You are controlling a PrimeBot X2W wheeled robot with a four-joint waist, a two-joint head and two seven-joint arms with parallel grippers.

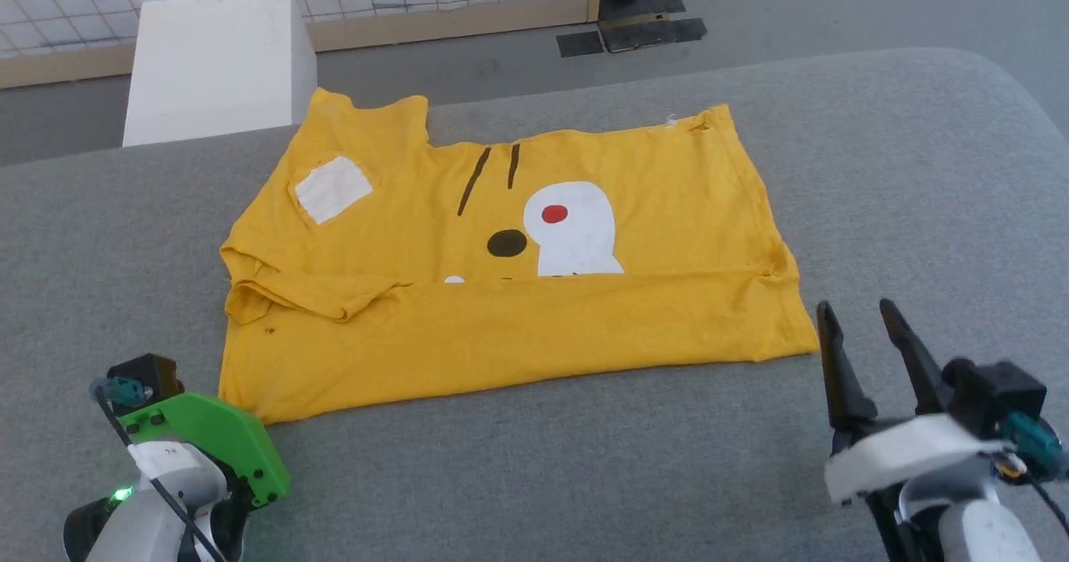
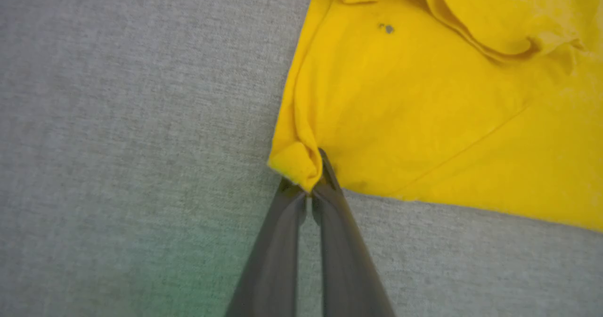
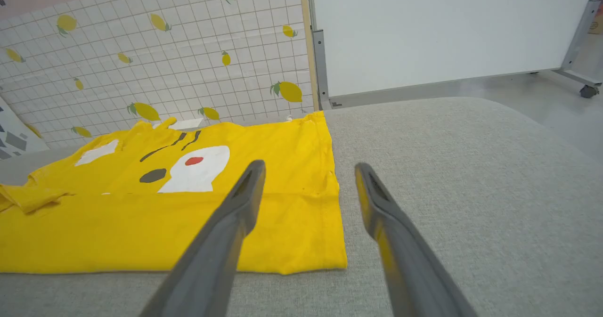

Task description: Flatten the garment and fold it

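1. Wide grey woven-fabric padded surface [image 1: 877, 169] is spreading across the head view, with the cloth lying on it.
2. Bright yellow cotton T-shirt garment [image 1: 501, 336] with a white oval, red dot and black marks is lying flat at the surface's centre. Its 6 o'clock strip is lying doubled over the lower part of the print, and a sleeve is bunching at its 9 o'clock.
3. White box-shaped block [image 1: 217, 65] is standing beyond the surface, at 11 o'clock from the garment.
4. Right gripper [image 1: 853, 310] is hanging just beside the garment's 4 o'clock corner, with its dark fingers spread wide and gripping nothing.
5. Left gripper [image 2: 313, 187] is sitting at the garment's 7 o'clock corner, fingers pressed together and pinching a bunched bit of that corner.
6. Tiny dark speck [image 2: 386, 28] is showing on the yellow cloth near the pinched corner.
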